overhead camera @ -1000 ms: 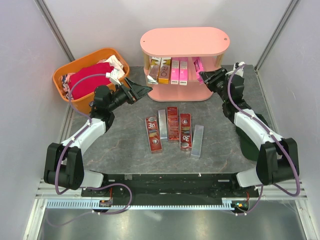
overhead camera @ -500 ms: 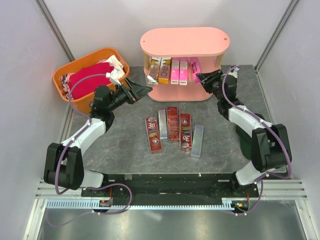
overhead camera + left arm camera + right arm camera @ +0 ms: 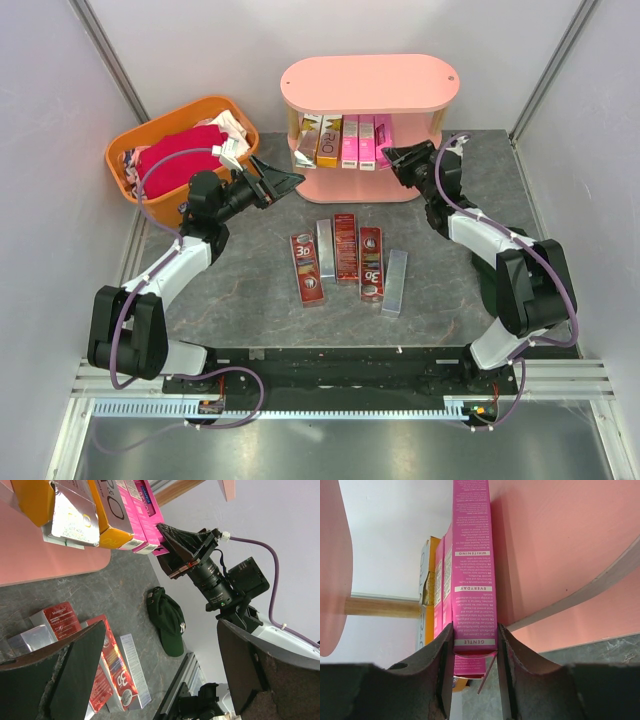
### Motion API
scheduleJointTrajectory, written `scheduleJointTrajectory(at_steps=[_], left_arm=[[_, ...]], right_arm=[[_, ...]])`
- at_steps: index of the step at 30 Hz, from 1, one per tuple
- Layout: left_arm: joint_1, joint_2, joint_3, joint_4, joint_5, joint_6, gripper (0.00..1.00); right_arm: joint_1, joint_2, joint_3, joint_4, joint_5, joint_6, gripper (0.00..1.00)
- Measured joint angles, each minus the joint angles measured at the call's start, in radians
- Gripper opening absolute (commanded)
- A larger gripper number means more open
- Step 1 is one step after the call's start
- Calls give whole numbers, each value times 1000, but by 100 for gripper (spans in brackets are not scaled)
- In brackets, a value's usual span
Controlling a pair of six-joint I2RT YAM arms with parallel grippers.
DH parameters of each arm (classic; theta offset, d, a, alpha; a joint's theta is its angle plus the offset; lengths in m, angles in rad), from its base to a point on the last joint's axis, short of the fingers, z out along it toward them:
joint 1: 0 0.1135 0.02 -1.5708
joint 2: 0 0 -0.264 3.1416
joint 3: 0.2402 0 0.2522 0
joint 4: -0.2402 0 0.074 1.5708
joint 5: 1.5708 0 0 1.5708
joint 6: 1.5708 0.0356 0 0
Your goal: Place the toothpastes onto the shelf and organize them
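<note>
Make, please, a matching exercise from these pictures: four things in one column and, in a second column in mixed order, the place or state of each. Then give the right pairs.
Column one
1. pink carton
2. silver carton
3. red cloth
4. left gripper

Column two
A. lies in the orange basket
B. open, holding nothing
C. flat on the table, at the right end of the row
D. clamped in the right gripper, at the shelf

Pairs: 1-D, 2-C, 3-A, 4-B
</note>
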Motion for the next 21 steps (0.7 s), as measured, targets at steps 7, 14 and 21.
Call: scheduleJointTrajectory(at_steps=[7, 14, 21], left_arm=[[0, 0, 0, 0, 0, 0, 100], [0, 0, 0, 0, 2, 0, 100], [0, 0, 0, -4, 15, 6, 100]], right_arm=[[2, 0, 0, -37, 0, 12, 83], [2, -1, 0, -80, -1, 2, 98], [-1, -49, -3, -96, -5, -23, 98]])
